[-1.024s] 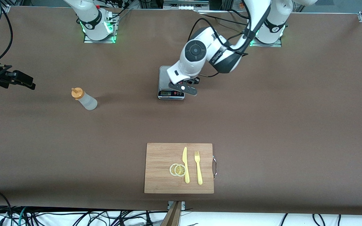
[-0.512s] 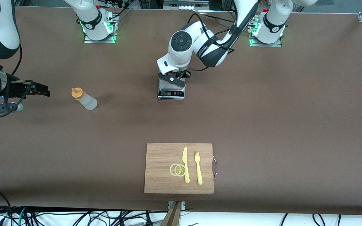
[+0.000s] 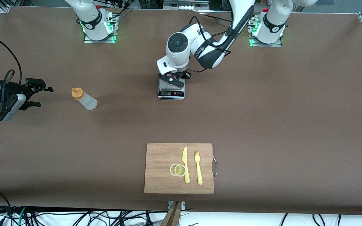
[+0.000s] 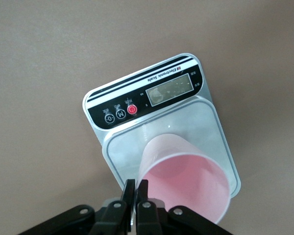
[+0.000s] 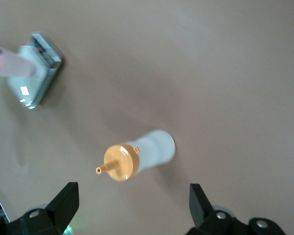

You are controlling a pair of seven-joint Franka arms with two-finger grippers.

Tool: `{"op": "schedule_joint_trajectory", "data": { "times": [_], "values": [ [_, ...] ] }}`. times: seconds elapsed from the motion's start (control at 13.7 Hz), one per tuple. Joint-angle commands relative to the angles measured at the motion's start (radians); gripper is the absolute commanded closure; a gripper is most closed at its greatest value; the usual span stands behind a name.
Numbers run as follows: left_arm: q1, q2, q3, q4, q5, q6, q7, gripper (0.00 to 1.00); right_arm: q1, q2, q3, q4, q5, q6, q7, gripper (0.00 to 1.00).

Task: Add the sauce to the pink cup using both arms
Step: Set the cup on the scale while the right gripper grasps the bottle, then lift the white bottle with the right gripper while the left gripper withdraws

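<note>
While pinched at its rim between the left gripper's [image 4: 136, 196] closed fingers, stood on the steel scale [image 4: 159, 128] lettered "Electronic Scale": the light, thin-walled pale pink plastic cup [image 4: 183, 182], likely to flex. Stood upright ahead of the right gripper's [image 5: 132, 203] wide-spread, empty fingers: the translucent whitish squeeze bottle [image 5: 139, 155] with orange nozzle cap; probably soft and slippery, best taken mid-body.
</note>
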Motion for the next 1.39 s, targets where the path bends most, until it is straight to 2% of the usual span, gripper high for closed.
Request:
{"op": "schedule_joint_trajectory", "data": {
  "times": [0.0,0.07,0.29,0.44,0.73,0.95,1.1,1.32],
  "values": [
    [-0.019,0.007,0.014,0.014,0.018,-0.002,0.008,0.17,-0.033,0.037,-0.035,-0.057,0.147,0.003,-0.318,0.0],
    [-0.018,0.003,0.014,0.023,0.016,-0.004,0.006,0.0,-0.051,0.056,-0.041,-0.075,0.188,0.0,-0.427,0.0],
    [-0.003,-0.04,0.018,0.039,-0.045,-0.036,0.003,0.0,-0.102,0.179,-0.041,-0.086,0.318,-0.067,-0.787,0.0],
    [0.013,-0.086,0.047,0.08,-0.079,-0.127,0.003,0.0,-0.135,0.262,-0.041,-0.086,0.386,-0.118,-0.958,0.0],
    [0.057,-0.192,0.201,0.216,-0.08,-0.345,0.012,0.0,-0.166,0.368,-0.041,-0.074,0.448,-0.179,-1.226,0.0],
    [0.154,-0.258,0.219,0.244,-0.054,-0.421,0.028,0.0,-0.174,0.437,-0.041,-0.066,0.524,-0.227,-1.368,0.0],
    [0.226,-0.308,0.259,0.249,-0.04,-0.505,0.038,0.0,-0.171,0.46,-0.041,-0.065,0.526,-0.265,-1.408,0.0],
    [0.416,-0.347,0.259,0.276,-0.036,-0.653,0.197,0.0,-0.157,0.481,-0.031,-0.049,0.526,-0.268,-1.431,0.0]
  ]
}}
